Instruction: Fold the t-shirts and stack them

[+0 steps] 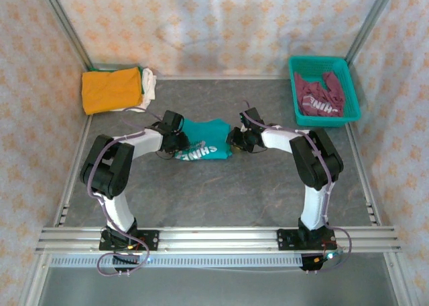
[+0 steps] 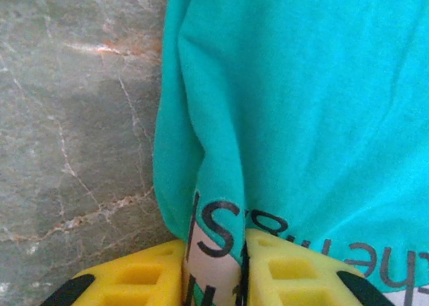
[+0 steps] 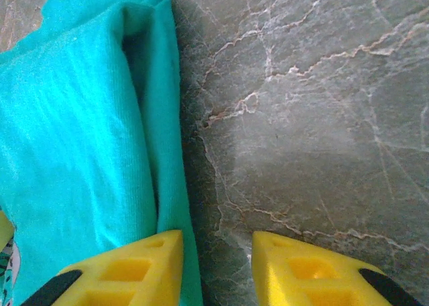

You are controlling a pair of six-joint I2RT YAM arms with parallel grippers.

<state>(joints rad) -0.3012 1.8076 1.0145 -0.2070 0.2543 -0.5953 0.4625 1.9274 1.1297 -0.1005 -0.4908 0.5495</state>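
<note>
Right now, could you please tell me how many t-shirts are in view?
4. A teal t-shirt lies mid-table; an orange t-shirt lies at the back left on a white t-shirt; a maroon t-shirt sits in the basket. More may be hidden underneath.

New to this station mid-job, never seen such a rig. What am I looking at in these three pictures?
Two robot arms are bolted to a table. One picture looks down from above them; the other two come from a camera on each wrist, yellow fingers at the bottom. A teal t-shirt lies between the arms. The left gripper pinches its printed edge; the right gripper stands open at the opposite edge. Far left, a folded orange t-shirt rests on a white one; far right, a maroon t-shirt lies in a teal basket.
</note>
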